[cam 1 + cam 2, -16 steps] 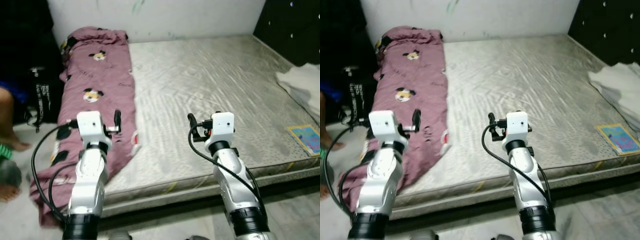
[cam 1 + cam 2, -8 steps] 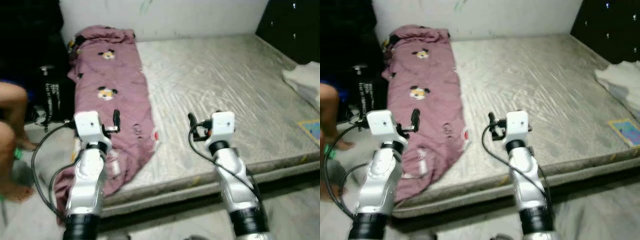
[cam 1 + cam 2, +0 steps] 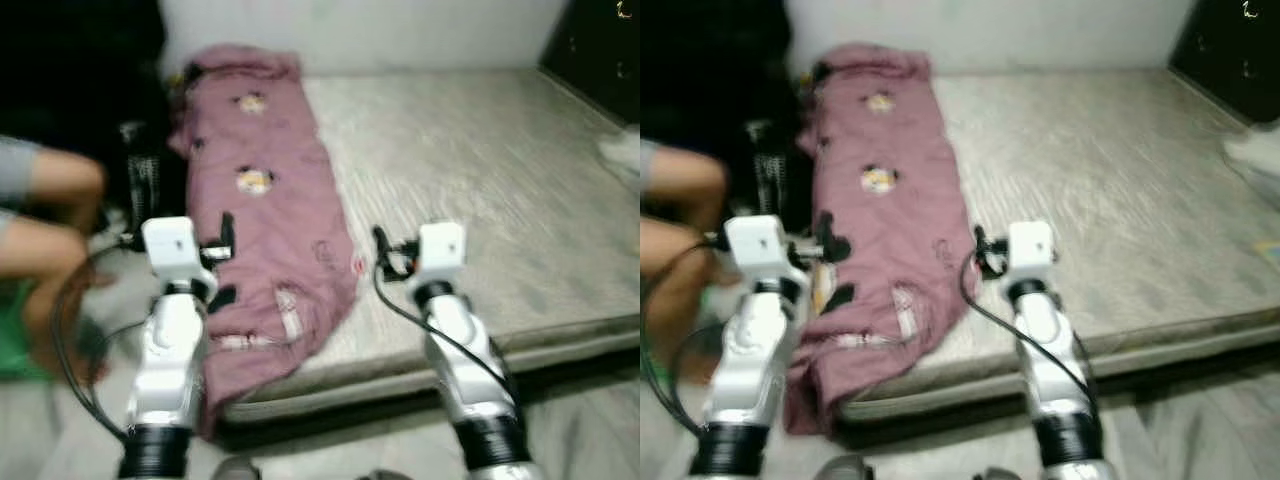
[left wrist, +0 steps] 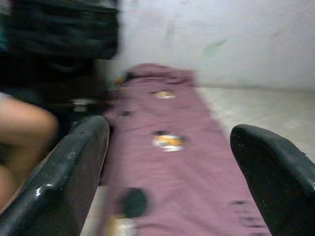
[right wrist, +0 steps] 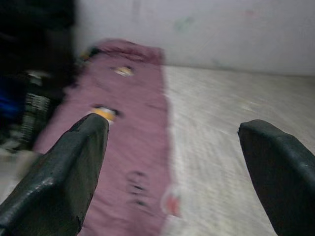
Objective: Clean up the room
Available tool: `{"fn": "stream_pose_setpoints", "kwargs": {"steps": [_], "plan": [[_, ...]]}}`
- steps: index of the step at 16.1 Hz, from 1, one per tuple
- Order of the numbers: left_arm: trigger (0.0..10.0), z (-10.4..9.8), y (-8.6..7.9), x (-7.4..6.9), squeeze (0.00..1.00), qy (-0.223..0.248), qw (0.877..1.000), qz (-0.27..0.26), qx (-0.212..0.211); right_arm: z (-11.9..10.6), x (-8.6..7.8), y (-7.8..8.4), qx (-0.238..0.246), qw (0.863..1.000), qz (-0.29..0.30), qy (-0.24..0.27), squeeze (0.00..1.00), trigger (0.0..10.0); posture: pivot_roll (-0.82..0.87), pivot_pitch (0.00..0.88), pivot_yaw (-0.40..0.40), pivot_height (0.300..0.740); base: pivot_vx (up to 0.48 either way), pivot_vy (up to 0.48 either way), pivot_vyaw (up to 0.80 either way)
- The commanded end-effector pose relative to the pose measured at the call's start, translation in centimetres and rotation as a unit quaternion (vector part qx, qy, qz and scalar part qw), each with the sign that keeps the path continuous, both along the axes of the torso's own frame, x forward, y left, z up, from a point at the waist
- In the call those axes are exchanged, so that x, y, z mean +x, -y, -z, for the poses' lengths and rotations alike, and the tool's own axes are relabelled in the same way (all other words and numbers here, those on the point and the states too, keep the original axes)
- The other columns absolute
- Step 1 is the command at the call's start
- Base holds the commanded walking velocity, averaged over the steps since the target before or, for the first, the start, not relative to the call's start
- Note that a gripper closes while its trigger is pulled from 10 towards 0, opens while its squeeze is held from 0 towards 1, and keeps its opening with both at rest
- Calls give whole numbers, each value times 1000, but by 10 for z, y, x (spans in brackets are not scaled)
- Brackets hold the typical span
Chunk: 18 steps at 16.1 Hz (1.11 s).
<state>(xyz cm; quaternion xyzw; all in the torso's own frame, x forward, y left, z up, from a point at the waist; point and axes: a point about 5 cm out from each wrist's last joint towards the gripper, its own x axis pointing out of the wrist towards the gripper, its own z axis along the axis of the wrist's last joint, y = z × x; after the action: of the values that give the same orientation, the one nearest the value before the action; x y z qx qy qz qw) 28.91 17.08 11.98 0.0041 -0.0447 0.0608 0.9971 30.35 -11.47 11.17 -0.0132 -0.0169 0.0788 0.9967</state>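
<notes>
A pink blanket (image 3: 270, 200) with cartoon mouse prints lies lengthwise along the left side of a bare grey mattress (image 3: 480, 190); its near end hangs over the mattress corner toward the floor. Both arms are raised in front of me, short of the bed's near edge. My left gripper (image 3: 226, 235) hovers over the blanket's left edge, and its fingers (image 4: 74, 172) stand wide apart, holding nothing. My right gripper (image 3: 382, 245) is just right of the blanket's near end, and its fingers (image 5: 69, 172) are also spread, holding nothing. The pictures are blurred.
A person's bare legs (image 3: 50, 200) are at the far left beside the bed, with a black bag (image 3: 140, 180) between them and the blanket. White cloth (image 3: 625, 150) lies at the mattress's right edge. A dark headboard (image 3: 595, 40) stands at the right.
The whole view has swung to the left: blanket and mattress sit further right in the picture, and the person's legs show more. Both arms keep the same raised pose.
</notes>
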Motion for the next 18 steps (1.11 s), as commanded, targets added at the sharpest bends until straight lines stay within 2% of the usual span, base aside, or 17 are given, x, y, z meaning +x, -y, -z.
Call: {"fn": "stream_pose_setpoints", "kwargs": {"steps": [1,2,5,7,18], "plan": [[10000,-6,1,-1,0,16,1000,-8,7,-3,1,2,-2,1000,0,6,0,10000,50,0,-10,740,0,0,0],[10000,-5,4,0,0,17,999,38,-32,-3,1,2,-2,1000,-1,6,0,10000,50,0,-9,740,0,0,0],[10000,-3,5,-1,0,9,999,28,-16,-3,0,1,-6,1000,-5,8,0,10000,48,0,-8,740,0,0,0],[10000,-3,7,-1,0,11,999,36,-9,-3,-1,0,-10,1000,-9,11,0,10000,47,0,-8,740,0,0,744],[10000,-4,9,0,0,12,999,50,-15,-2,2,1,-3,1000,-2,5,0,10000,50,0,-9,740,336,0,37]]}}
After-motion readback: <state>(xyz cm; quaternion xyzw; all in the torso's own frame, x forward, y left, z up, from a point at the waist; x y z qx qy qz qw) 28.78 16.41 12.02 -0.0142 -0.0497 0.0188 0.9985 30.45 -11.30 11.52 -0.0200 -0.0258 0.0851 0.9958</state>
